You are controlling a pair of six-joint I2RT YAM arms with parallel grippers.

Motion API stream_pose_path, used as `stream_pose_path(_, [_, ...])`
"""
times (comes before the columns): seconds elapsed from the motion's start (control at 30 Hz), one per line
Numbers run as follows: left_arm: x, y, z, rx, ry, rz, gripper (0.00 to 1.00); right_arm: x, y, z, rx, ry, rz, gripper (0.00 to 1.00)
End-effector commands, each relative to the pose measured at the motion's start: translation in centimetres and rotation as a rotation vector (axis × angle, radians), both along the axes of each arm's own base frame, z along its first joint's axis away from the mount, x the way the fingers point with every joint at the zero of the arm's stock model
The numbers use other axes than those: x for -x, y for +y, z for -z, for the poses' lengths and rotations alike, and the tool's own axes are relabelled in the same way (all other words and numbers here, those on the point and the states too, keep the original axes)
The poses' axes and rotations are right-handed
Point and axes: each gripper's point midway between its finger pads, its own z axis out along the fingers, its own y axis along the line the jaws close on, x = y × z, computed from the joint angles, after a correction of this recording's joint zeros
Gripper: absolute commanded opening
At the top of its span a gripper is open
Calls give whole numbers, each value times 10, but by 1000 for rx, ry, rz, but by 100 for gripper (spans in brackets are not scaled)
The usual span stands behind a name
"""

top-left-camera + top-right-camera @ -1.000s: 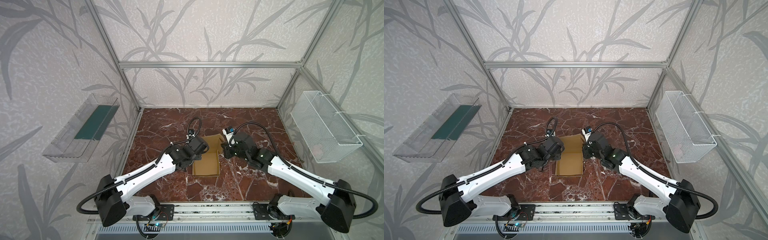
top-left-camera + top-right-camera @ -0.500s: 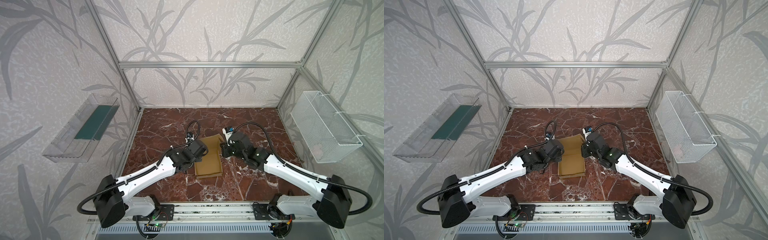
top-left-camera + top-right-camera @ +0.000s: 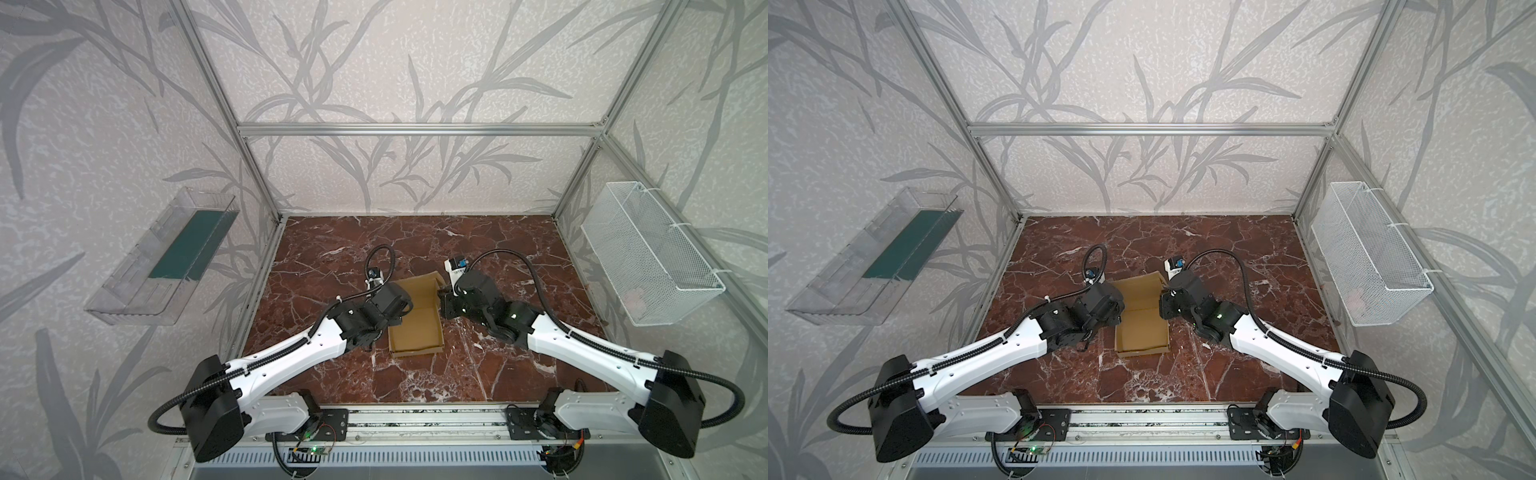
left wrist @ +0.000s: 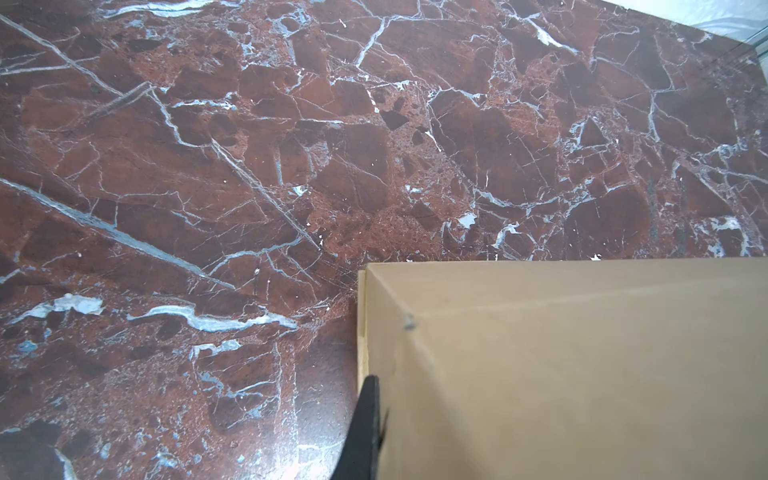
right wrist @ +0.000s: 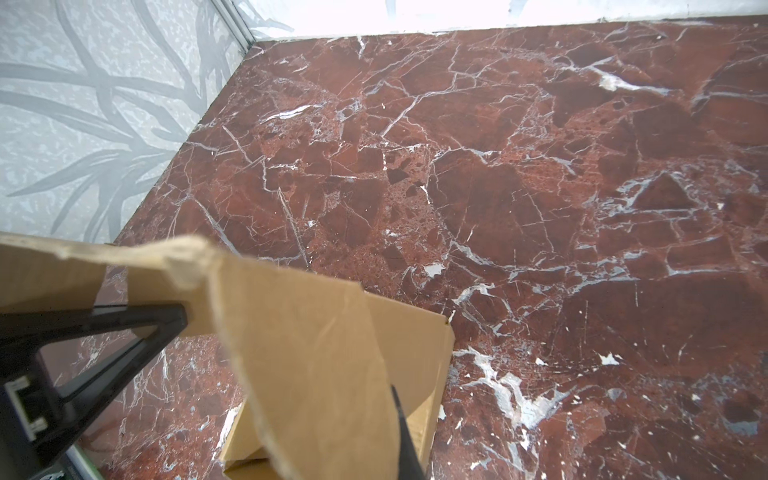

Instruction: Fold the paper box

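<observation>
The paper box (image 3: 415, 332) (image 3: 1142, 332) is a tan cardboard tray with raised side walls, and its far flap stands half up. It sits mid-table in both top views. My left gripper (image 3: 400, 306) (image 4: 382, 388) is shut on the box's left wall. One black finger (image 4: 365, 428) shows outside the cardboard and the other is hidden behind it. My right gripper (image 3: 443, 302) (image 5: 384, 395) is shut on a raised flap (image 5: 307, 353) at the box's right side, with only a thin finger (image 5: 405, 440) showing past it. The left gripper's finger (image 5: 104, 345) also appears in the right wrist view.
The red marble table (image 3: 415, 241) carries only the box. A clear plastic shelf (image 3: 166, 257) hangs on the left wall and a white wire basket (image 3: 648, 257) on the right wall. The arms' metal rail (image 3: 415, 419) runs along the front edge.
Both grippers have slid a little toward the front along the box's sides, and the box has shifted slightly with them. The jaws have stayed shut.
</observation>
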Motion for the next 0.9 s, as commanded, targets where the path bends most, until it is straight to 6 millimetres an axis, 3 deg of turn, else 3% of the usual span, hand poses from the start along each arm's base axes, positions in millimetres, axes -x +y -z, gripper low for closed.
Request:
stream_pose_path(0.0, [6, 8, 3, 4, 4, -29, 0, 10, -3, 16, 22, 42, 13, 0])
stream_pose_path(0.87, [16, 11, 6, 20, 0, -50, 0, 16, -7, 33, 15, 159, 196, 0])
